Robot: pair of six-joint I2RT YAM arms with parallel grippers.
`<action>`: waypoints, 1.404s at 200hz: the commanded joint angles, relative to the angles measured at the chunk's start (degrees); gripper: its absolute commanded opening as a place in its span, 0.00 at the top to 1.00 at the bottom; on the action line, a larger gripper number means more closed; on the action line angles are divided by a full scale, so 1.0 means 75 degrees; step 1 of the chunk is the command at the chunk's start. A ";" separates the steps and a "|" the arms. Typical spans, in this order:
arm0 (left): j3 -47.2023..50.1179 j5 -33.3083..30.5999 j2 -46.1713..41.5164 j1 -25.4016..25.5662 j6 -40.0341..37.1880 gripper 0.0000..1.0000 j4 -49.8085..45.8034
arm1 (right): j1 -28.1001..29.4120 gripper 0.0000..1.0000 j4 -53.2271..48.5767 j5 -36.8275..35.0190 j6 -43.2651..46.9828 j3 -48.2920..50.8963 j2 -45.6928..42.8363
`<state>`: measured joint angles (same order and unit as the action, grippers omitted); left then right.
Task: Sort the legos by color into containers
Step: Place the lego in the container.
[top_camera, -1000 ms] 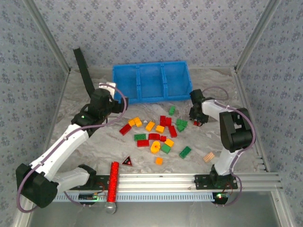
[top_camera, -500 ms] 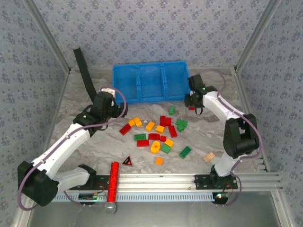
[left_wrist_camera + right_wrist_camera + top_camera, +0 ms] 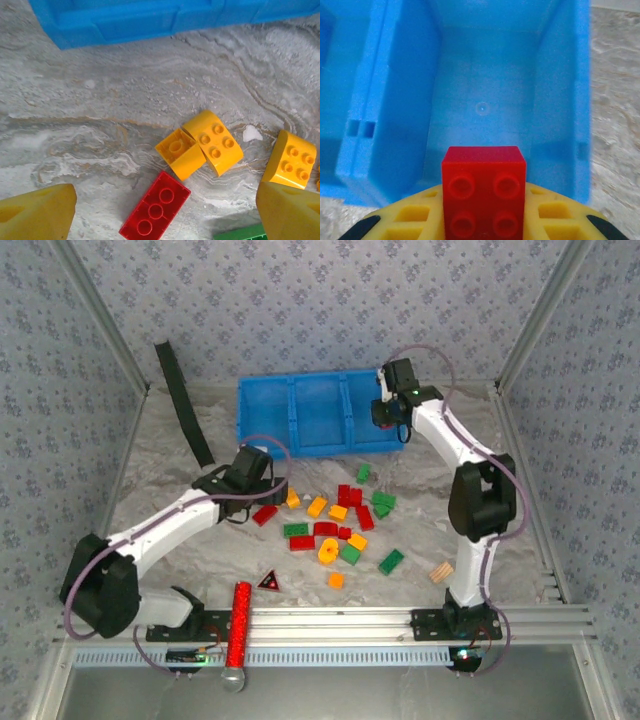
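My right gripper is clamped on a red four-stud brick, positioned above the right compartment of the blue tray. My left gripper has its jaws spread wide and empty. It hangs above a yellow four-stud brick and a red oblong brick at the left edge of the loose legos, which lie on the table near of the tray.

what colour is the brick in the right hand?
Red brick, poised over the blue tray; clearest in the right wrist view.
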<state>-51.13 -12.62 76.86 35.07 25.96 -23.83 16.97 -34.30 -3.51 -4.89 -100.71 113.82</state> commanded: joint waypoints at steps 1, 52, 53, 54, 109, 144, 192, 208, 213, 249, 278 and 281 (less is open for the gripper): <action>-0.0155 0.0078 0.0262 0.0104 0.0299 0.08 0.0118 | 0.0021 0.70 -0.0159 0.0148 0.0258 -0.0772 0.0608; -0.0175 0.0103 0.0770 0.0124 0.0439 0.11 0.0154 | 0.0006 0.69 -0.0361 0.0181 0.0323 -0.1720 0.1735; -0.0182 0.0102 0.0786 0.0120 0.0440 0.11 0.0154 | 0.0008 0.69 -0.0360 0.0178 0.0323 -0.1728 0.1746; -0.0186 0.0101 0.0794 0.0125 0.0441 0.11 0.0154 | 0.0009 0.69 -0.0360 0.0182 0.0323 -0.1744 0.1764; -0.0306 0.0204 0.1434 0.0140 0.0628 0.16 0.0399 | -0.0044 0.67 -0.0373 0.0251 0.0358 -0.2155 0.2375; -0.0530 0.0218 0.1882 0.0140 0.0720 0.20 0.0597 | -0.0107 0.66 -0.0312 0.0402 0.0323 -0.2237 0.2559; -0.0864 0.0249 0.2443 0.0140 0.0746 0.23 0.0676 | -0.0171 0.58 -0.0325 0.0574 0.0335 -0.2392 0.2753; -0.0942 0.0267 0.2621 0.0133 0.0758 0.25 0.0688 | -0.0186 0.55 -0.0331 0.0634 0.0334 -0.2393 0.2765; -0.0962 0.0271 0.2672 0.0137 0.0769 0.25 0.0682 | -0.0186 0.55 -0.0327 0.0659 0.0335 -0.2393 0.2747; -0.1103 0.0290 0.2932 0.0129 0.0817 0.32 0.0613 | -0.0197 0.52 -0.0336 0.0754 0.0346 -0.2393 0.2725; -0.1059 0.0245 0.2925 0.0085 0.0863 0.37 0.0600 | -0.0200 0.52 -0.0313 0.0812 0.0335 -0.2336 0.2603; -0.1041 0.0252 0.2914 0.0093 0.0880 0.37 0.0609 | -0.0197 0.52 -0.0313 0.0818 0.0326 -0.2320 0.2588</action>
<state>-58.04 -10.87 98.41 35.75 31.62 -19.05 15.84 -35.79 1.34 -3.09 -116.95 133.32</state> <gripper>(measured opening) 0.640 0.483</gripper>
